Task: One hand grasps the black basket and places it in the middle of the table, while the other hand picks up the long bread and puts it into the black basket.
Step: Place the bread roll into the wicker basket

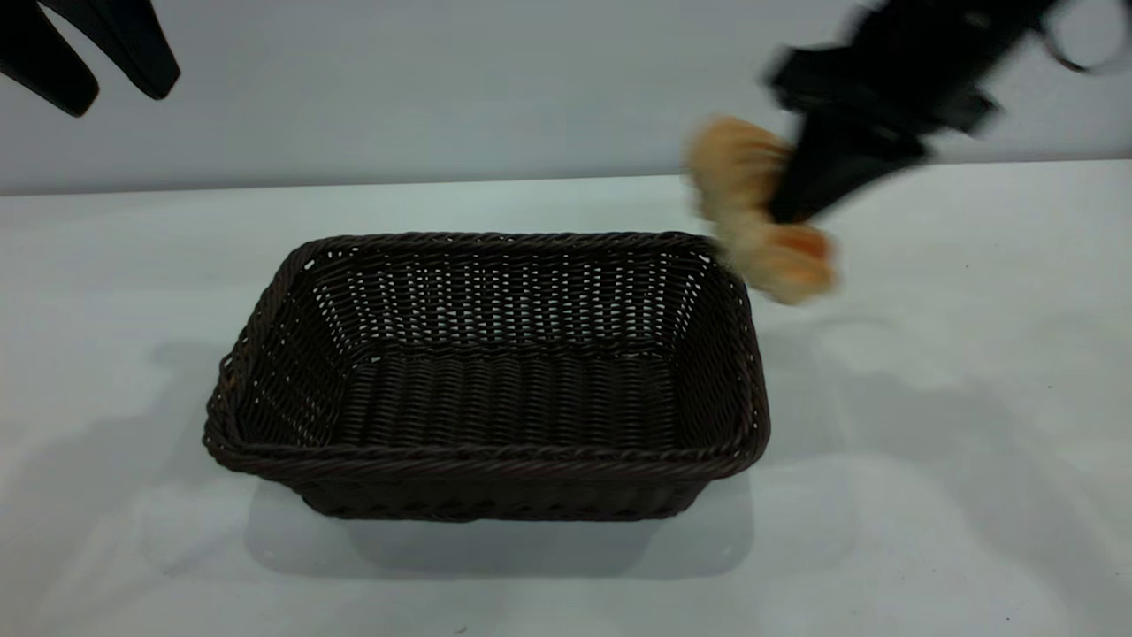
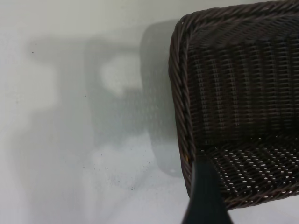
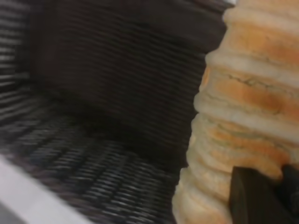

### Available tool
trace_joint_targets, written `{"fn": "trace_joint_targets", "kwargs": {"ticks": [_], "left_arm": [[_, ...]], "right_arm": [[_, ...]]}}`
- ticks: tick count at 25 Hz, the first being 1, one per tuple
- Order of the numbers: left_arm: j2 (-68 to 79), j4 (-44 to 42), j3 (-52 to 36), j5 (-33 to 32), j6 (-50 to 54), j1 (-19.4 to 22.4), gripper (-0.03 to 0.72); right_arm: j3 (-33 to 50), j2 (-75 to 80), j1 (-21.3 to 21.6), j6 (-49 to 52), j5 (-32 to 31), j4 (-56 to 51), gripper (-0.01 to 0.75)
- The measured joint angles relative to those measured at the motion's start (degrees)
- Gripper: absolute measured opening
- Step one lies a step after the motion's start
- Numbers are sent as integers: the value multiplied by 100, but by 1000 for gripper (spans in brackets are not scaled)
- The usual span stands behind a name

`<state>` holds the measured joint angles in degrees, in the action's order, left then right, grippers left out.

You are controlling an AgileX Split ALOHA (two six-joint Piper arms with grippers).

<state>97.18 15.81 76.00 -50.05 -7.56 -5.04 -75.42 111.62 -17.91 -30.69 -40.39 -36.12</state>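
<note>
1. Carrying the long bread [image 1: 759, 212] clamped between its fingers, the right gripper [image 1: 800, 199] hangs above the table [image 1: 929, 372], just outside the right far corner of the black basket [image 1: 486, 451].
2. The basket stands empty near the table's middle; the loaf has not cleared the braided rim.
3. Left gripper [image 1: 88, 66]: raised at the far left, fingers spread wide, holding nothing, well apart from the basket.
4. Risk: the loaf hangs tilted, gripped near its middle; its low end could catch the rim and shove the light basket aside.
5. Risk: released here, the bread would likely land on the table beside the basket.
</note>
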Motion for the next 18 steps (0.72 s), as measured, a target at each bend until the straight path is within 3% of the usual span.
{"fn": "trace_joint_targets", "kwargs": {"ticks": [4,8,18], "left_arm": [[0,0,0,-58,0,0,558],[0,0,0,-116,0,0,558],[0,0,0,-255,0,0,558]], "right_arm": [[-135,116,-776,0,417,-171,40],[-136,501,-1074,-6,773,-326,88],[-136,447,-1029,3,692,-207,419]]}}
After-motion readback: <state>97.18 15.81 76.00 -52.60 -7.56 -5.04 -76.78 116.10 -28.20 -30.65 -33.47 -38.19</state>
